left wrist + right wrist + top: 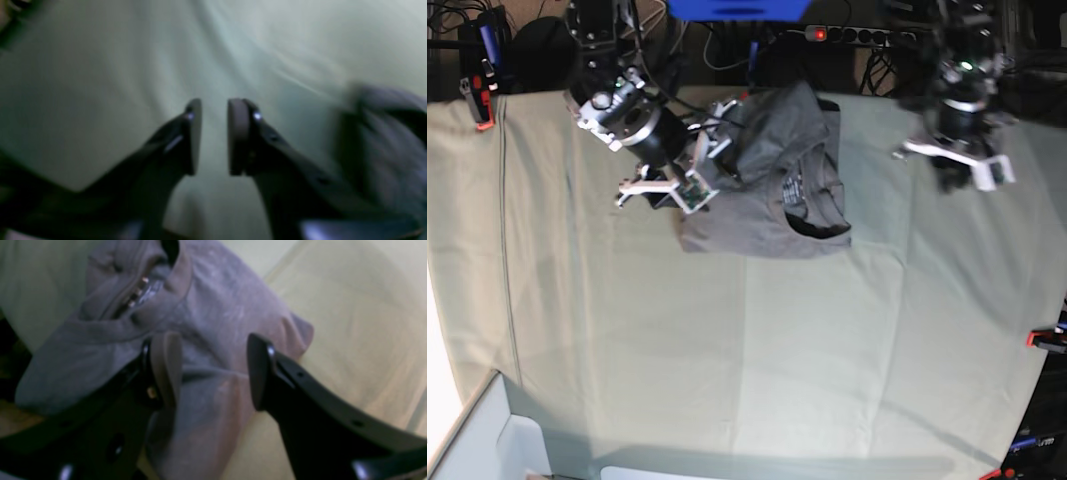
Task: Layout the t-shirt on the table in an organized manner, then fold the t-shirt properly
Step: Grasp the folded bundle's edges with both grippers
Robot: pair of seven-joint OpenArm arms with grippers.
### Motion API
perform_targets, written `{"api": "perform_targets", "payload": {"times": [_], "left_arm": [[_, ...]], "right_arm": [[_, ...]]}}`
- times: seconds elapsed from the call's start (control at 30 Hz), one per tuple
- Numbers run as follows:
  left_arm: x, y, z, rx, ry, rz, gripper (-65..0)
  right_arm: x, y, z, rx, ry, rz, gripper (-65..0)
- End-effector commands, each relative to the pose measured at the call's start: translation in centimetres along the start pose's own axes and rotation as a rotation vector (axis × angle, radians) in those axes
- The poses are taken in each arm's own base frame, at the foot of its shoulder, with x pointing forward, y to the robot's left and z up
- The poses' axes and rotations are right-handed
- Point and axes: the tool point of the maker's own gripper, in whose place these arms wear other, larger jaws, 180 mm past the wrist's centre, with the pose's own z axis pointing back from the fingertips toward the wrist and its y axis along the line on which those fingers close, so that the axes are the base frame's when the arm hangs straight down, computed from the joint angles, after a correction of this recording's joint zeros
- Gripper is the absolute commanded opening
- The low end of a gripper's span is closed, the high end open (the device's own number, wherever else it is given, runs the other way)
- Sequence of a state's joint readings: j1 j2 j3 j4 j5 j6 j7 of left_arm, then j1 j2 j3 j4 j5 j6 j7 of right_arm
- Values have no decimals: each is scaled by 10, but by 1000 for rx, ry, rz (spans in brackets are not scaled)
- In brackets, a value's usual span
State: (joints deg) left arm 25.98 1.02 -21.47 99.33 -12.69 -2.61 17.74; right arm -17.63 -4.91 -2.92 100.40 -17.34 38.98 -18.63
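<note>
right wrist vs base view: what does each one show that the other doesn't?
Right wrist only: the right gripper seen close, its fingers apart over the t-shirt, with nothing between them.

Base only: the left gripper off to the side over the bare table, red-orange clamps at the edges, and the shirt's whole bunched outline.

Both: the grey t-shirt with its neck label, on the pale green cloth.

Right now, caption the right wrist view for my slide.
Open right gripper poised above the crumpled grey t-shirt on the cloth-covered table.
</note>
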Motion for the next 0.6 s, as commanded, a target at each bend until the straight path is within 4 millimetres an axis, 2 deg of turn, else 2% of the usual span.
{"api": "perform_targets", "payload": {"times": [0.0, 0.1, 0.2, 0.3, 0.4, 0.57], "left_arm": [[16, -7, 3, -21, -60, 14, -440], [-1, -35, 17, -98, -16, 97, -345], [-21, -68, 33, -187, 42, 141, -333], [-39, -87, 44, -228, 92, 187, -331], [-51, -97, 45, -235, 123, 206, -331], [-71, -97, 34, -225, 173, 220, -331]], "right_arm": [[11, -8, 3, -7, -44, 11, -364], [6, -23, 8, -47, -34, 0, -364], [1, -34, 11, -78, -23, -11, -364], [-1, -37, 13, -89, -20, -14, -364], [-1, -37, 13, -88, -19, -14, -364], [-4, -35, 14, -85, -11, -18, -364]]}}
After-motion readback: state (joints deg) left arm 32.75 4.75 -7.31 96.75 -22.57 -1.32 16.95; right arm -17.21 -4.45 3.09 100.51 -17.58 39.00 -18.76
